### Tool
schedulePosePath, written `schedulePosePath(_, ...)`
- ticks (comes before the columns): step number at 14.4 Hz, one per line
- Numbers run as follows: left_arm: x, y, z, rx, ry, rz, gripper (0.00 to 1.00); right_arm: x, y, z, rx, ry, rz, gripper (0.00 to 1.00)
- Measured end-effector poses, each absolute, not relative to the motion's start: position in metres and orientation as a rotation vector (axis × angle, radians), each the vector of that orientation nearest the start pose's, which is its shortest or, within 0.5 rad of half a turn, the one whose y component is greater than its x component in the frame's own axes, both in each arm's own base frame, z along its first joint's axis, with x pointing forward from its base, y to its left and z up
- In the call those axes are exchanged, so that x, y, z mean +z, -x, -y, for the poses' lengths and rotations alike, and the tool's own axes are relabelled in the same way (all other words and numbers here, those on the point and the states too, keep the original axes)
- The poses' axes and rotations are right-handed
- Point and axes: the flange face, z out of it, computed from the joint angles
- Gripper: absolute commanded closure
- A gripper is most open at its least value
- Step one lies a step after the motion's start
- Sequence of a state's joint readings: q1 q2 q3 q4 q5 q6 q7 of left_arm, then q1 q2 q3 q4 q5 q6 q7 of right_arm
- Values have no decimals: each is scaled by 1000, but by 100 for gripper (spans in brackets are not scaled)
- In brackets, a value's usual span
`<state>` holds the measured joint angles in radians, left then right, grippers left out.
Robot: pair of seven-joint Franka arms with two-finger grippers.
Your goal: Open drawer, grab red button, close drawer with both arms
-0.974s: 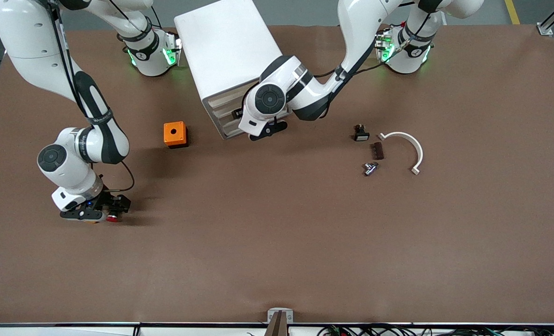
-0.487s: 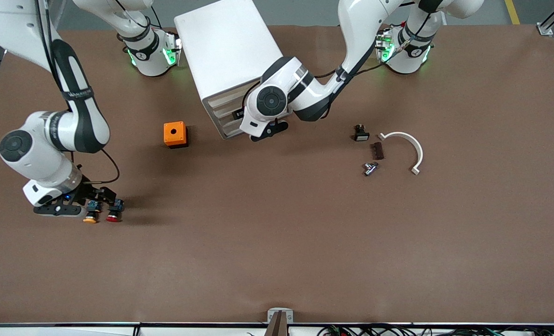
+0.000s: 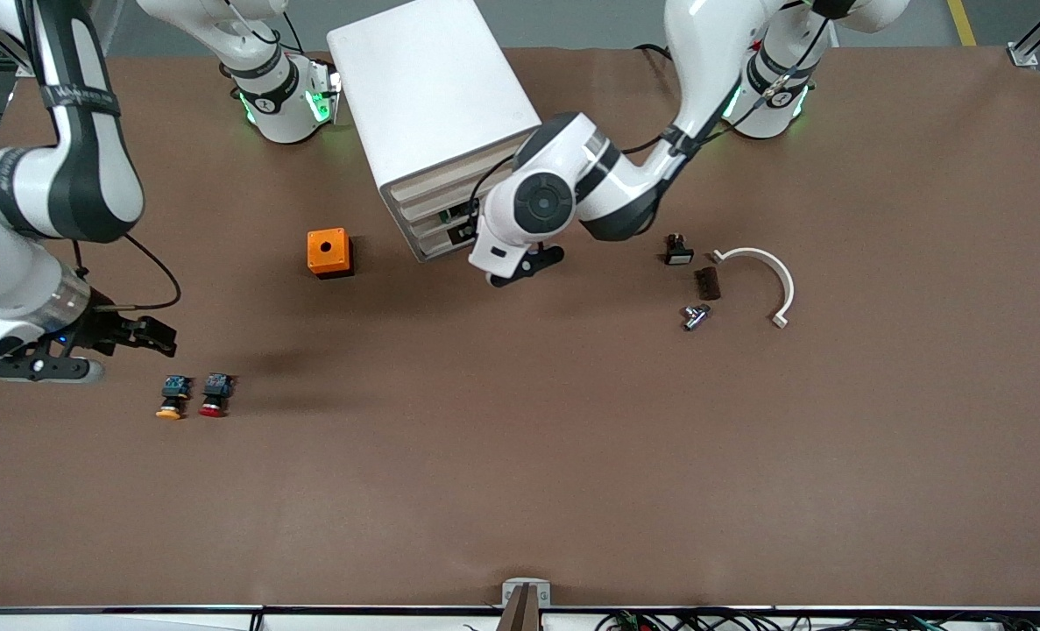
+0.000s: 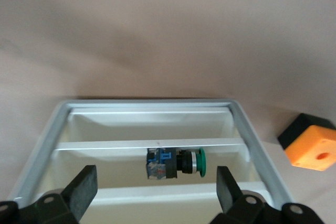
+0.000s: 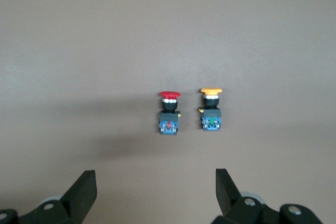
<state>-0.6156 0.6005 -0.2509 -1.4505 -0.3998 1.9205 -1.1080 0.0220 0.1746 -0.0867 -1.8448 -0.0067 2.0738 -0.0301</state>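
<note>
The red-capped button [image 3: 215, 394] lies on the table beside a yellow-capped one [image 3: 172, 397], at the right arm's end. In the right wrist view the red button [image 5: 169, 114] lies free past my fingers. My right gripper [image 3: 156, 337] hangs open and empty over the table beside them; it also shows in its wrist view [image 5: 156, 192]. The drawer [image 3: 439, 230] in the white cabinet [image 3: 428, 83] stands pulled out. In the left wrist view its tray [image 4: 50, 140] holds a green-capped button [image 4: 176, 162]. My left gripper [image 3: 469, 233] is open and empty at the drawer's front [image 4: 156, 190].
An orange cube box with a hole [image 3: 328, 252] stands beside the cabinet toward the right arm's end and shows in the left wrist view [image 4: 315, 153]. A white curved bracket [image 3: 769, 276], a small black part [image 3: 677, 251], a brown block [image 3: 709, 283] and a metal fitting [image 3: 695, 315] lie toward the left arm's end.
My right gripper let go of the red button beside the yellow one, rose and moved off toward the table's end. My left arm drew back a little from the cabinet.
</note>
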Motion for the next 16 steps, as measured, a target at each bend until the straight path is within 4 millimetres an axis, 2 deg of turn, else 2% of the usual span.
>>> schedulePosePath(3,384,-503,488,703,3212,637,0,494,-609,37,-48,3161,-44,0)
schedulePosePath(5,417,-526,458,594,3280,562,0,526,-604,36,-48,3159,-38,0)
schedulePosePath(7,452,-543,418,526,3304,471,0,553,-598,36,-39,3157,-33,0)
schedulePosePath(12,533,-557,306,472,3278,292,0,605,-582,34,-78,3153,-25,0)
schedulePosePath(14,555,-560,260,456,3281,189,0,620,-570,34,-75,3150,-24,0)
schedulePosePath(16,564,-564,214,480,3268,105,0,632,-557,33,-41,3147,-23,0)
